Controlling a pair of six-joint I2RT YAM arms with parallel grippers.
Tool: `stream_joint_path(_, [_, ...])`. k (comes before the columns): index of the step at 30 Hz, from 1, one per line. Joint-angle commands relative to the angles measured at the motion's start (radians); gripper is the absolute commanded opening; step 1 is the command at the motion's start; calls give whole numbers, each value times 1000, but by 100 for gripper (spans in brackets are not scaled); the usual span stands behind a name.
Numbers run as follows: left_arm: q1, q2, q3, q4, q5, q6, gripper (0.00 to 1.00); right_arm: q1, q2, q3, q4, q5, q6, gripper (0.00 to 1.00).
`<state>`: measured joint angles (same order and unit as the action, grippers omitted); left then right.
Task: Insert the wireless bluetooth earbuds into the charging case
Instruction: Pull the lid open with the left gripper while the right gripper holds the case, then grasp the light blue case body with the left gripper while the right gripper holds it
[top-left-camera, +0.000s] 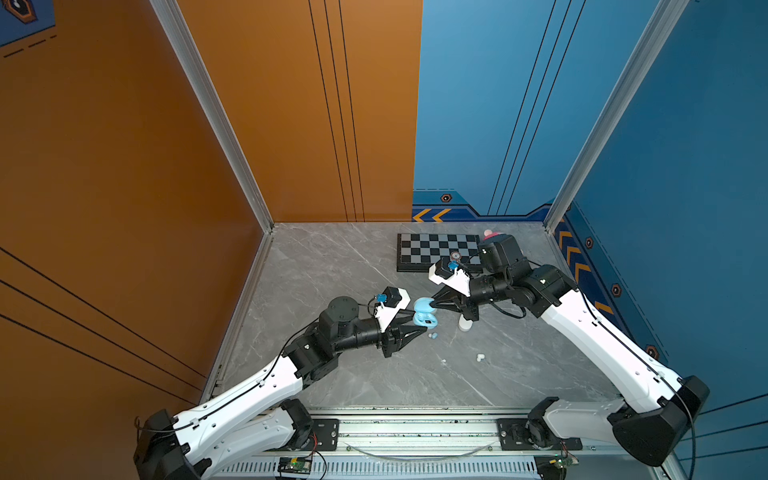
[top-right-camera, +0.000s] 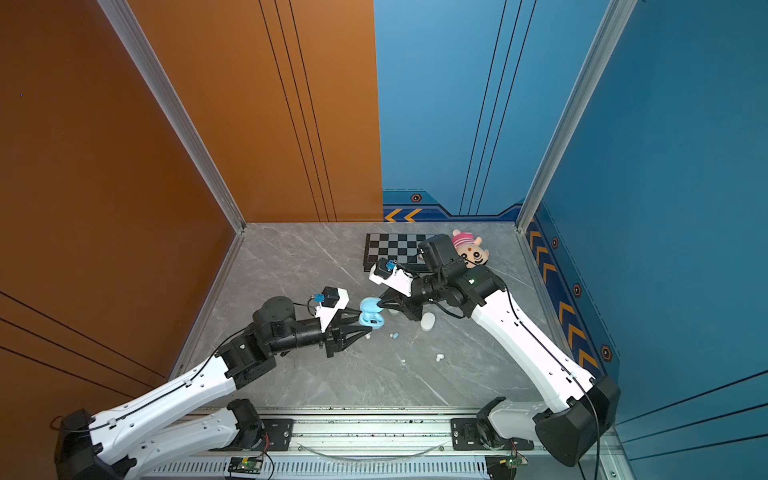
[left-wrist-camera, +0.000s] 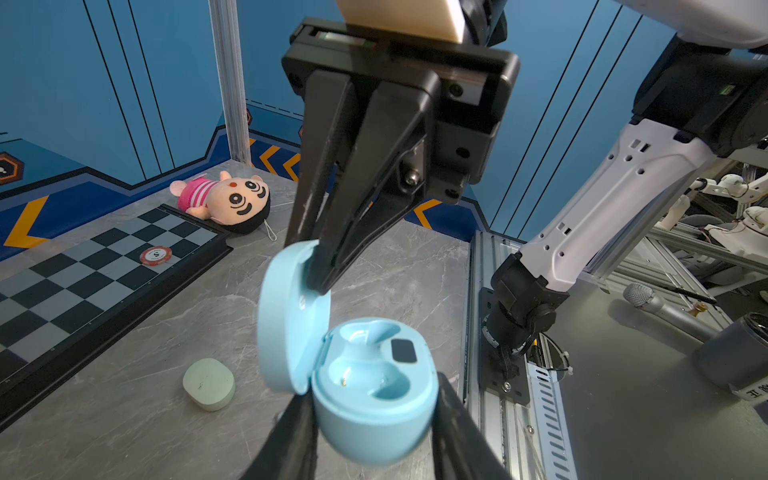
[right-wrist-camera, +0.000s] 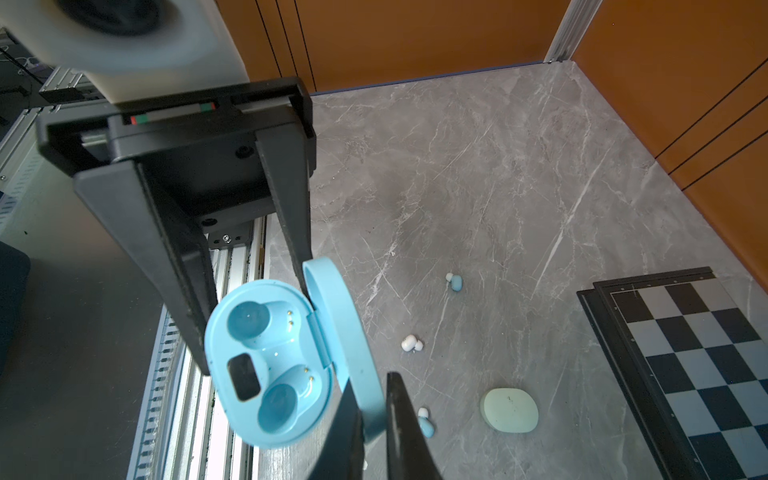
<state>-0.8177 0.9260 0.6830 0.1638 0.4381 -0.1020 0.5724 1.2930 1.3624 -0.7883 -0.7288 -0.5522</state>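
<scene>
In both top views the case (top-left-camera: 427, 319) hangs well above the worktop (top-left-camera: 332, 282) mid-scene. The left fingers (top-left-camera: 419, 322) are easing open around its base and the right fingers (top-left-camera: 432, 305) pinched tight on the raised lid (top-left-camera: 422, 303). The buds (top-left-camera: 433, 335) lie loose on its near side, more off to the right

Left wrist view: a glossy pale blue case, both wells (left-wrist-camera: 376, 384) empty, lid upright on a slim hinge (left-wrist-camera: 322, 353)

Right wrist view: gold contacts (right-wrist-camera: 289, 318) glint in each well

My worry is that two arms tugging one small case could strain that hinge, or the smooth base could slip free, and no fingers are spare for a bud
</scene>
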Motion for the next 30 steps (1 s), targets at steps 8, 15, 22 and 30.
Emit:
stream_joint_path(8, [0,-40,9,8,-64,-29,72,-4,-65,-22,43,45,12,4])
stream_joint_path(15, [26,-96,53,-66,-93,9,77,27,-81,-18,42,178,-34,4])
stream_joint_path(22, [43,-53,188,-250,-49,145,67,105,-84,-21,58,283,-63,4])
stream_joint_path(30, [44,3,237,-330,-45,226,52,157,-92,-24,77,284,-57,4])
